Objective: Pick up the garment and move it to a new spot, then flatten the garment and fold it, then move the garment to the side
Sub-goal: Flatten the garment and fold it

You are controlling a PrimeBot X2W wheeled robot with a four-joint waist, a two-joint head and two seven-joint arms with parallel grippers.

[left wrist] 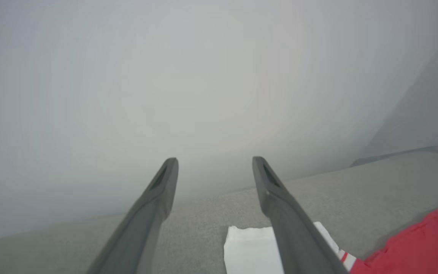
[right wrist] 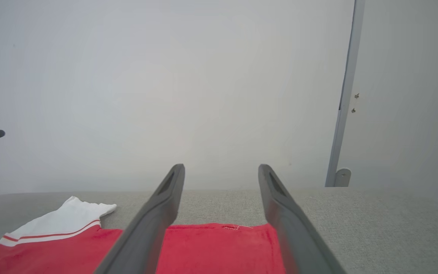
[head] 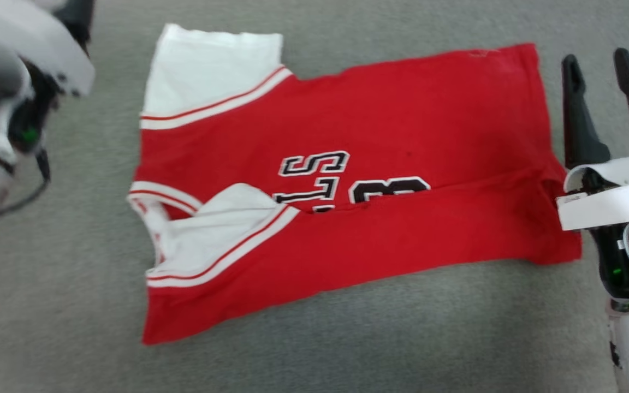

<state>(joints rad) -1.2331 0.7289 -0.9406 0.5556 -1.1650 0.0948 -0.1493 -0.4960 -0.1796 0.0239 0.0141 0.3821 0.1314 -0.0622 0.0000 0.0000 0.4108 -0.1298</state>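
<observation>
The garment [head: 391, 125] lies spread on the grey surface with its collar end to the left. Its near edge is folded up over the black-and-white lettering. One white sleeve [head: 211, 76] lies flat at the far left, and the other [head: 221, 229] rests on top of the fold. My right gripper [head: 598, 65] hovers open just past the garment's hem on the right. In the right wrist view the gripper [right wrist: 222, 167] is empty above the red hem [right wrist: 219, 247]. My left gripper [left wrist: 215, 161] is open and empty to the left of the far white sleeve [left wrist: 249, 247]. The left arm's pale wrist [head: 25, 60] is blurred at the upper left.
The grey felt tabletop [head: 347, 349] stretches around the garment on all sides. A plain white wall [right wrist: 165, 76] stands behind the table's far edge. A vertical grey strip [right wrist: 346, 95] runs up the wall at the right.
</observation>
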